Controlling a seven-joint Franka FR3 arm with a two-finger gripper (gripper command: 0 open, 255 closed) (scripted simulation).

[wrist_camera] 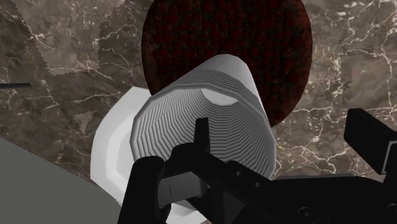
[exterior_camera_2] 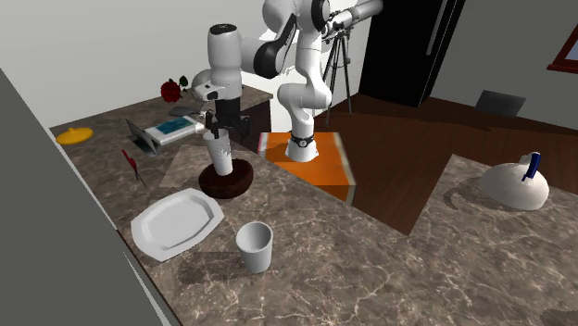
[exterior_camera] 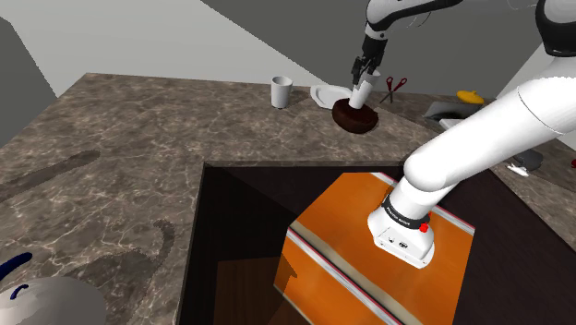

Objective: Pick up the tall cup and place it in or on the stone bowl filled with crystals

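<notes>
You had the tall white ribbed cup (exterior_camera_2: 220, 156) leaning at a tilt in the dark reddish-brown round bowl (exterior_camera_2: 243, 178) on the brown marbled surface (exterior_camera_2: 389, 269). Its long axis was tilted off vertical, its mouth facing up at the black pincer (exterior_camera_2: 220, 130). The pincer's fingers (wrist_camera: 372, 140) were spread, one at the cup's mouth and the other clear of its wall.
</notes>
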